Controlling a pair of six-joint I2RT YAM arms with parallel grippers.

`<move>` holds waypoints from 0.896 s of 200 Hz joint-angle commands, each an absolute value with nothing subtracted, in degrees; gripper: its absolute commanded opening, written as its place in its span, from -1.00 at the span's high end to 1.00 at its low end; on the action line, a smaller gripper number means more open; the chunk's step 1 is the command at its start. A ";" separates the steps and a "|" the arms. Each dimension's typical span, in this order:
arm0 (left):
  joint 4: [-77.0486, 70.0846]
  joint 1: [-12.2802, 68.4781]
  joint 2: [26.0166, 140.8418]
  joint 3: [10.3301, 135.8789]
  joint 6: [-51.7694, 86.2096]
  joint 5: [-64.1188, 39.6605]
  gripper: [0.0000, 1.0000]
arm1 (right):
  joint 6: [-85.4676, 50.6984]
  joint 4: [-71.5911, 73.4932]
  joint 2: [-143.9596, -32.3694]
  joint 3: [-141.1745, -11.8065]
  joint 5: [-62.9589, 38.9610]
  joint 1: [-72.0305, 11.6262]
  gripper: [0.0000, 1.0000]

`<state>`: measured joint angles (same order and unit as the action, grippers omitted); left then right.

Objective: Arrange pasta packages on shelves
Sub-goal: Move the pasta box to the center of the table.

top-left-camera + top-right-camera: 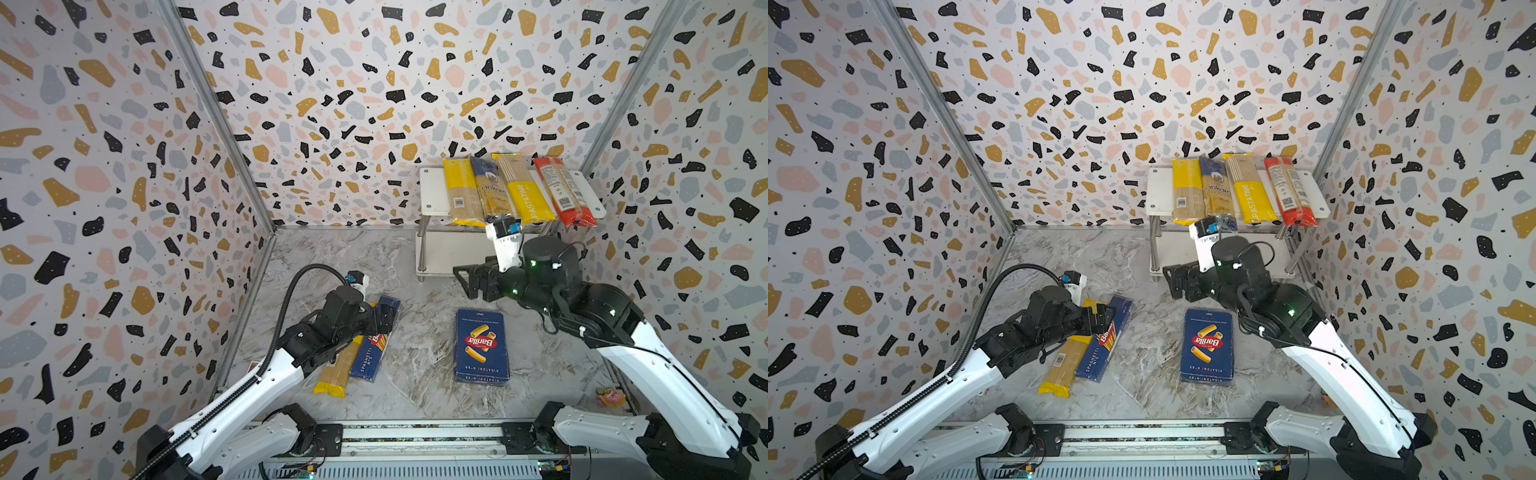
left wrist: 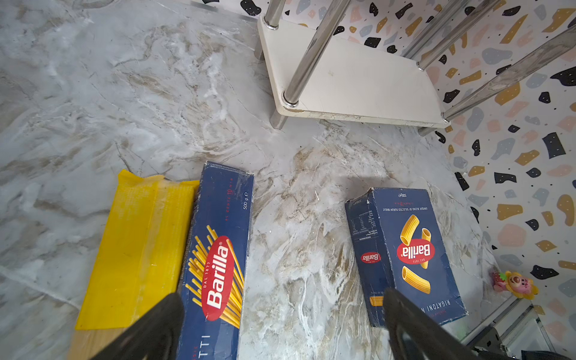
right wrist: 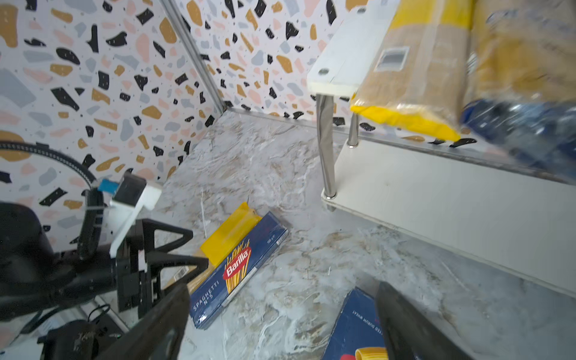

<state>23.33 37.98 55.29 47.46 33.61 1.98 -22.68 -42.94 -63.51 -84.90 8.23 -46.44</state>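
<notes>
In front of the white, chrome-legged two-tier rack [image 1: 433, 192], a slim blue cardboard Barilla spaghetti box [image 1: 369, 358] lies flat under the open left jaws; right jaws open too. Stiff, probably light: best pinched across its width.

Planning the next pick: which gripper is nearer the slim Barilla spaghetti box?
Left. The left gripper hangs open right over the spaghetti box; the right gripper sits open by the rack, well off it.

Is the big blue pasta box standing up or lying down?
Lying down. The rigatoni box rests flat on the marble table, its front picture facing up.
</notes>
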 commanded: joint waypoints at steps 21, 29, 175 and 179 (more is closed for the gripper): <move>22.89 37.78 54.93 46.30 35.20 1.17 -0.99 | -31.06 -45.28 -62.30 -70.93 15.97 -46.93 -0.88; 22.77 37.78 55.16 46.32 35.35 1.06 -0.99 | -31.86 -45.47 -62.80 -68.49 17.42 -46.93 -0.89; 19.60 37.79 61.55 46.36 34.37 -1.42 -0.99 | -35.14 -33.54 -59.98 -43.81 6.13 -23.11 -0.93; 19.48 37.77 61.44 46.16 34.37 -1.29 -0.99 | -35.00 -33.36 -59.84 -43.57 5.93 -22.88 -0.92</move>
<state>21.71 37.98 62.37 46.89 35.11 -0.54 -35.66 -34.65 -60.36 -44.64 7.94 -24.64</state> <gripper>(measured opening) 0.994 0.963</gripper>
